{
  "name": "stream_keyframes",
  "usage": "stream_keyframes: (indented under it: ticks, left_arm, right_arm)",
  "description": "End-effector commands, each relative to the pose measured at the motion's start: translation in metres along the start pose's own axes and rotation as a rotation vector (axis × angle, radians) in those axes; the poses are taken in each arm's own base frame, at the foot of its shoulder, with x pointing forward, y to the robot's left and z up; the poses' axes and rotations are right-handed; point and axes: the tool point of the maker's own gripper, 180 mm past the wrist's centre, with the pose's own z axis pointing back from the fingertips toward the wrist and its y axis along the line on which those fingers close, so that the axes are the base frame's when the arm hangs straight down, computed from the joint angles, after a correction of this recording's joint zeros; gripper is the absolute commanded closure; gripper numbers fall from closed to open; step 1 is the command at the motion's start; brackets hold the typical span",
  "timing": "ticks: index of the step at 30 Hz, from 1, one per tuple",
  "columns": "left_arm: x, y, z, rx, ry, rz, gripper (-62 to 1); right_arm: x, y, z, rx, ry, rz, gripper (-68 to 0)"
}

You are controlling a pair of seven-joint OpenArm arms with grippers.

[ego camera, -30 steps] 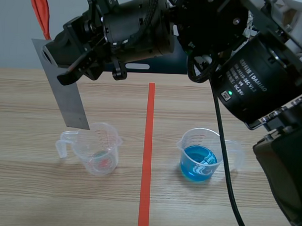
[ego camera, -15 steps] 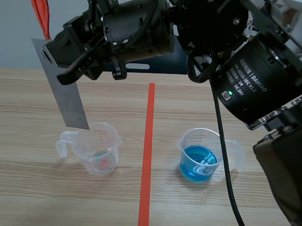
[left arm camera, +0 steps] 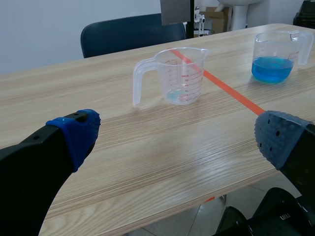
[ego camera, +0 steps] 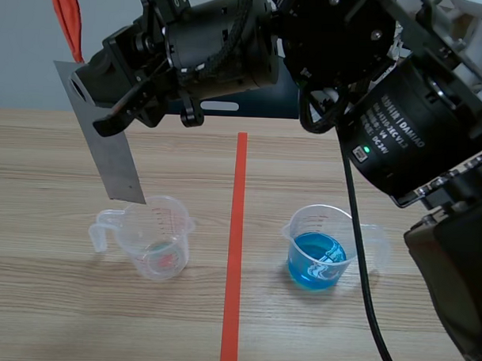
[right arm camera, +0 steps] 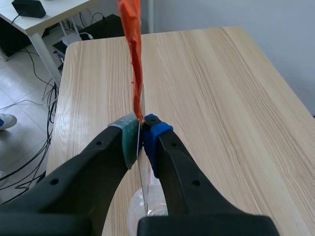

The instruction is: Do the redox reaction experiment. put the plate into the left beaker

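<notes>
Left wrist view puts the left gripper (left arm camera: 177,140) nearest, over the near edge of the pale wooden table (left arm camera: 147,162). Its jaws stand wide apart and nothing lies between the blue dotted pads (left arm camera: 76,132).

Ahead of it the left beaker (left arm camera: 173,76) stands upright. It is a clear plastic measuring jug with a handle and red scale marks, and only a faint pinkish trace shows at its bottom. An orange-red tape line (left arm camera: 231,91) runs between it and the right beaker (left arm camera: 275,56), a similar clear jug partly filled with blue liquid, which stands well apart from the first.

In the scene view, the long flat grey metal plate (ego camera: 111,164) hangs tilted in the air. Its lower end is above the left beaker's far rim on the handle side, and its upper end leans away from the tape line. The plate is not yet in the beaker, and the left wrist view shows a clear gap between its lower edge and the rim.

The right gripper (right arm camera: 141,142) reaches across from the right and holds the plate. In the right wrist view its jaws are closed narrow on the plate, which is seen edge-on between a grey-green and a blue pad. An orange-red strip (right arm camera: 130,44) rises ahead of the pads.

Beyond the table's far edge stands a dark blue chair (left arm camera: 133,32).
</notes>
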Motion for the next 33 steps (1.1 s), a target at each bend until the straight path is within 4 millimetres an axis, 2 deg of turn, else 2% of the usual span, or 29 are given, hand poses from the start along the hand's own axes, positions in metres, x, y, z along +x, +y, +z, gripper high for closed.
stream_keyframes:
  ticks: [1, 8, 19, 33]
  left_arm:
    - [0.006, -0.001, -0.001, -0.001, -0.023, 0.004, -62.3]
    - [0.006, -0.001, -0.001, -0.002, -0.023, 0.004, -62.3]
    - [0.006, -0.001, -0.001, -0.002, -0.023, 0.004, -62.3]
    - [0.006, -0.001, -0.001, -0.001, -0.023, 0.004, -62.3]
  right_arm:
    - [0.018, -0.001, 0.003, 0.002, -0.043, 0.039, -0.6]
    - [0.015, -0.004, 0.003, -0.004, -0.045, 0.042, -0.6]
    - [-0.013, -0.015, -0.003, 0.001, -0.013, -0.030, -0.6]
    - [-0.036, -0.030, -0.005, -0.049, 0.016, -0.044, -0.6]
